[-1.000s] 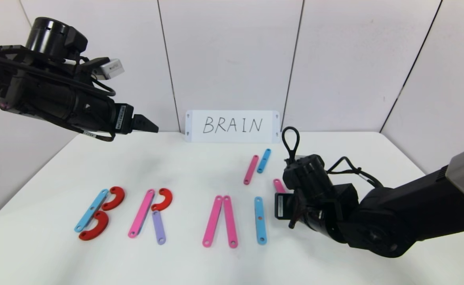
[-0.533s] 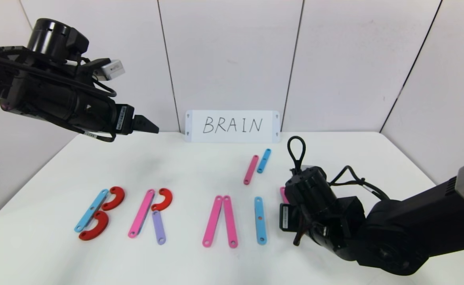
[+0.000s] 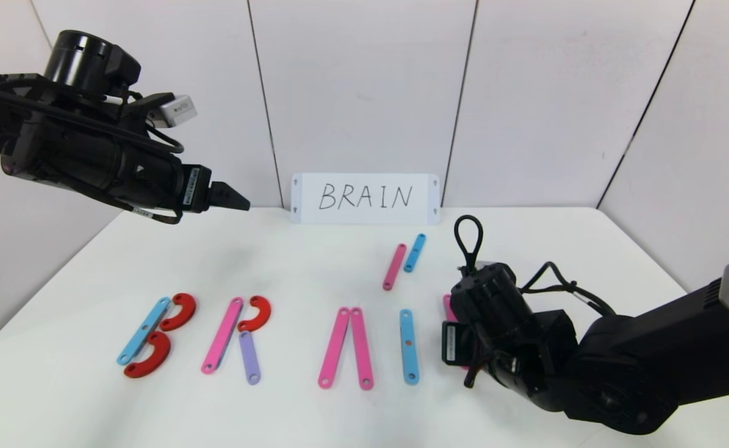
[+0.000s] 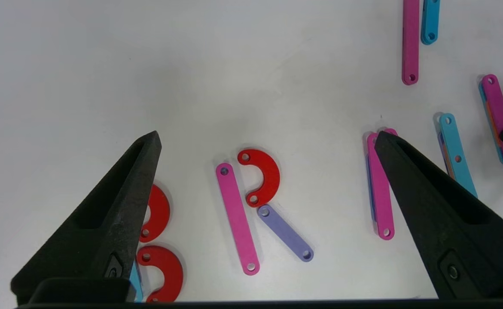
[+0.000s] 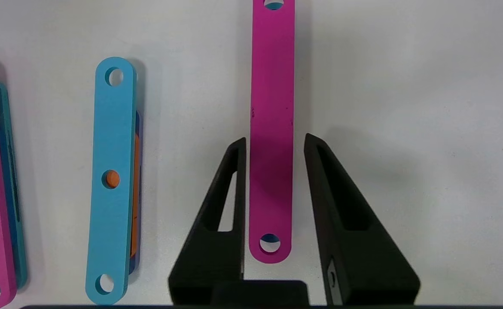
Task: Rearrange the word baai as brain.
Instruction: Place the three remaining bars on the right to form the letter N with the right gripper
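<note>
The word's letters lie in a row on the white table: a blue strip (image 3: 143,330) with two red curves (image 3: 178,311), a pink strip (image 3: 222,335) with a red curve (image 3: 257,313) and a purple strip (image 3: 249,356), two pink strips (image 3: 334,347) meeting at the top, and a single blue strip (image 3: 408,346). My right gripper (image 5: 275,138) is low over the table just right of that blue strip. It is open, and another pink strip (image 5: 272,128) lies flat between its fingers with a gap on each side. My left gripper (image 4: 267,133) hangs open and empty high at the back left.
A white card (image 3: 364,198) with BRAIN handwritten on it stands against the back wall. A spare pink strip (image 3: 394,266) and a short blue strip (image 3: 414,252) lie side by side behind the letters. Wall panels close off the back.
My right gripper has come down and toward the table's front with the pink strip, and its jaws have parted off the strip. The left arm has barely moved.
</note>
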You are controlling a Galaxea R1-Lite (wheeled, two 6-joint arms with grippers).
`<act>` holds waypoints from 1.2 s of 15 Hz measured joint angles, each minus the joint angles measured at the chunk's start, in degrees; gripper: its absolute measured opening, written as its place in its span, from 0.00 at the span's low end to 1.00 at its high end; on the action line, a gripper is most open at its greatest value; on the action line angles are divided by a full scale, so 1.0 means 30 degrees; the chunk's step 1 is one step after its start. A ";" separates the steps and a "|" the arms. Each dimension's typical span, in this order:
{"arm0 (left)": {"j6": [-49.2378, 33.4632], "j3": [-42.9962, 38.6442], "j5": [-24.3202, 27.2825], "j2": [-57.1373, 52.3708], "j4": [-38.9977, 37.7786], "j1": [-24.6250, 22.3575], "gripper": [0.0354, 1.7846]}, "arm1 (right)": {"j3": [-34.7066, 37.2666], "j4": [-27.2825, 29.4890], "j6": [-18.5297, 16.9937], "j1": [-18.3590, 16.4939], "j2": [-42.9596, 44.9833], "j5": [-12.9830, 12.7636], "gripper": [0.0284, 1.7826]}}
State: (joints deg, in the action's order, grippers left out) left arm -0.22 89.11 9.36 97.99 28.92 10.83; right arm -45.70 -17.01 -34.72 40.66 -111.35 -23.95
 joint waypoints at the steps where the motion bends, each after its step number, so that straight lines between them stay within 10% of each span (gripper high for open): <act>1: 0.0000 0.0000 0.0000 0.0008 0.0000 0.0000 0.97 | 0.0012 -0.0008 -0.0004 -0.0037 0.0016 0.0004 0.36; 8: -0.0008 0.0000 -0.0008 0.0008 0.0033 0.0057 0.97 | -0.0833 0.0203 0.0349 -0.0362 0.0658 0.0028 0.92; 18: -0.0008 0.0000 0.0000 0.0008 0.0008 0.0057 0.97 | -0.8854 0.1406 0.4958 -0.3283 -0.3109 0.1512 0.98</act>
State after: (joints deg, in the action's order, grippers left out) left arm -0.24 89.11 9.36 98.01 28.94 11.00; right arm -72.27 -12.79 -19.85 30.81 -120.67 -19.42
